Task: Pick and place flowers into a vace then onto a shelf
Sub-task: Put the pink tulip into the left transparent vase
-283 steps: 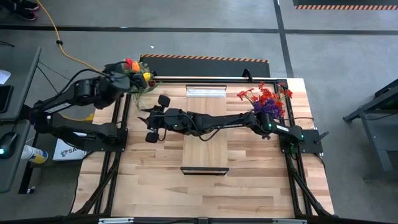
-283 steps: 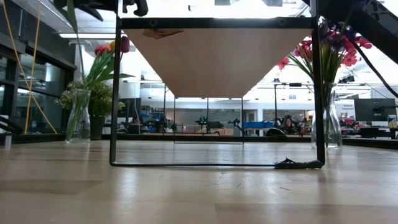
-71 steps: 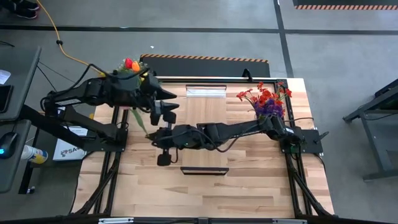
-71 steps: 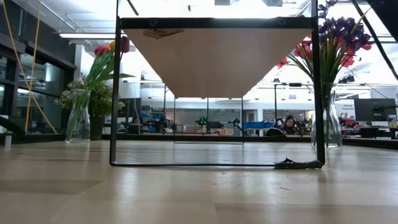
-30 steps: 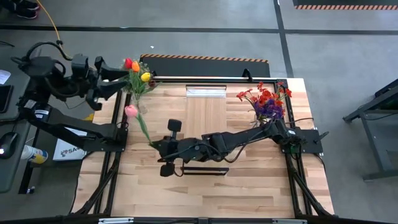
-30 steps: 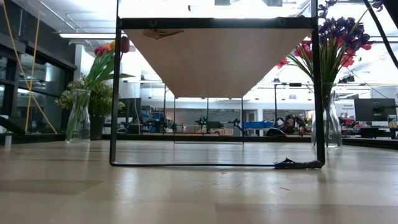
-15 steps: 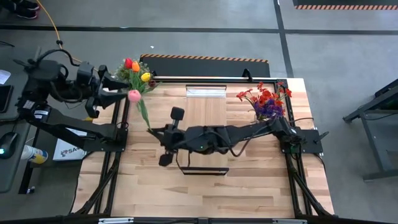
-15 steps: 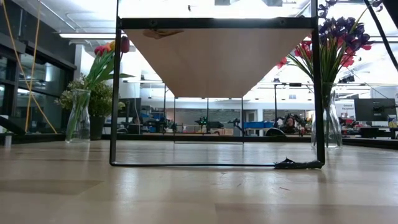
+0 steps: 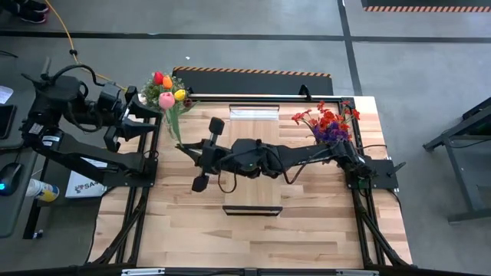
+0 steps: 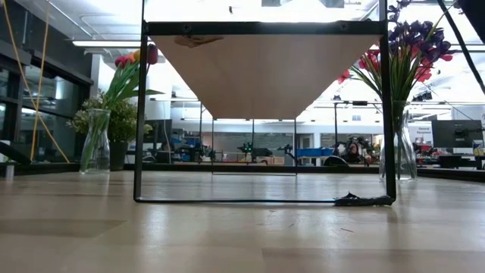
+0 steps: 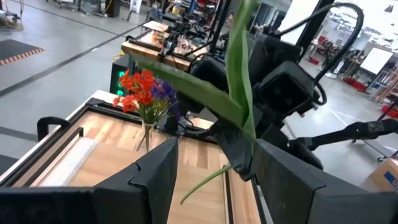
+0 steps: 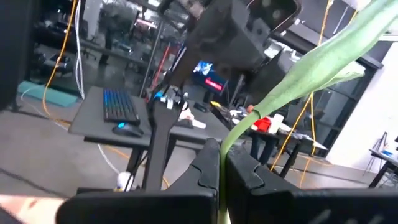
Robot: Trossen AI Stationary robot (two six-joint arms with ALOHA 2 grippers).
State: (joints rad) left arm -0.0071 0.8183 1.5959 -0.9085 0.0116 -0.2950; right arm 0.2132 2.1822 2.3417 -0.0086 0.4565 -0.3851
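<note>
My right gripper (image 9: pixel 182 147) reaches across the table to its far left and is shut on a pink-headed flower (image 9: pixel 166 100). The pink head is beside the red, orange and yellow flowers (image 9: pixel 163 81) in the left glass vase (image 10: pixel 94 142). My left gripper (image 9: pixel 156 116) hangs open just left of that vase, level and pointing toward the table's right, touching nothing. The held stem (image 11: pixel 239 93) shows beyond its fingers. The shelf (image 9: pixel 253 157) is the raised light board in the table's middle. My right gripper pinches the green stem's lower part (image 12: pixel 221 155) between its two fingers. They come roughly level from the table's right and lie across the stem. The flower is lifted clear, slanting toward the far left edge. A short curved tail (image 11: pixel 200 182) sticks out below the fingers.
A second glass vase (image 10: pixel 398 155) with red and purple flowers (image 9: pixel 330 123) stands at the far right. The shelf's black frame legs (image 10: pixel 141 114) rise from the table. A bushy potted plant (image 10: pixel 117 121) shows behind the left vase.
My right gripper has risen and gone toward the table's far left corner, staying shut on the stem. The pink flower has travelled with it, and its head has come up beside the flowers in the left vase. My left gripper has tipped a little and stayed open.
</note>
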